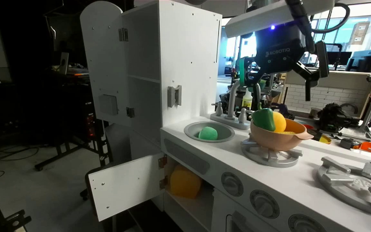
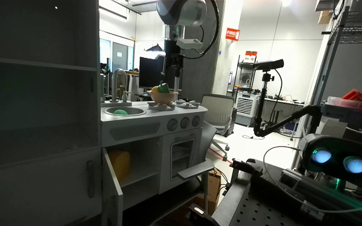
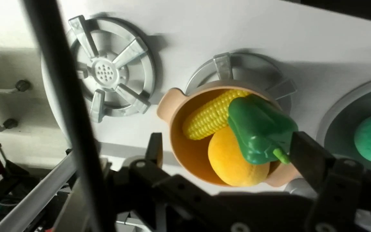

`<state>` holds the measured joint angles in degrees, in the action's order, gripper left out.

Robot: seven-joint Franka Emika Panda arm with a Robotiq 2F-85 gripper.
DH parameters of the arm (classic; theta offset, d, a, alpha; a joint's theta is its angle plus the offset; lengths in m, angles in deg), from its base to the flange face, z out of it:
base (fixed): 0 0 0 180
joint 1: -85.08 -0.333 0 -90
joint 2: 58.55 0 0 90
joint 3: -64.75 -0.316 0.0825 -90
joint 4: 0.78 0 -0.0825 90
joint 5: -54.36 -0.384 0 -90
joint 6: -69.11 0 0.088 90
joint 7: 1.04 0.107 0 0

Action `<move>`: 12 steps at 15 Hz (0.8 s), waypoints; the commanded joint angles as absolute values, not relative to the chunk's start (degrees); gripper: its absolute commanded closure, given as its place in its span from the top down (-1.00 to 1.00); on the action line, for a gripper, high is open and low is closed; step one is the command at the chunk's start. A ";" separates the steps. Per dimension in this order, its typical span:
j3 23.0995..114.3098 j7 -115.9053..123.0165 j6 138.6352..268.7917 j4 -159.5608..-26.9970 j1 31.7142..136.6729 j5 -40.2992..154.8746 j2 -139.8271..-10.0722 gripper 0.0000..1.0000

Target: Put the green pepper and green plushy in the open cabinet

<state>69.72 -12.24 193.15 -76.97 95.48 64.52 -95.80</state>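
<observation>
**Cabinet open, plushy in sink, pepper in bowl**

In an exterior view, cabinet door is swung out, orange object seated inside. Sink is let into the counter behind. Farther, the bowl is set on a burner, pepper piled with a yellow fruit. Gripper is held above it, spread wide, nothing gripped.
</observation>
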 commanded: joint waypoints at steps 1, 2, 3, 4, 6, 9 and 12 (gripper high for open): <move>69.36 -15.88 189.29 -74.74 95.68 63.93 -96.67 1.00; 69.31 -16.19 189.01 -75.02 95.56 63.96 -96.77 1.00; 69.25 -16.59 188.65 -74.95 95.53 63.93 -97.03 1.00; 69.15 -16.63 188.08 -74.71 95.44 63.79 -97.41 1.00; 68.90 -16.46 187.55 -74.08 95.27 63.52 -98.12 1.00; 68.58 -16.22 187.47 -73.32 95.02 63.30 -98.81 1.00; 68.52 -15.64 187.91 -72.30 94.70 63.34 -99.96 1.00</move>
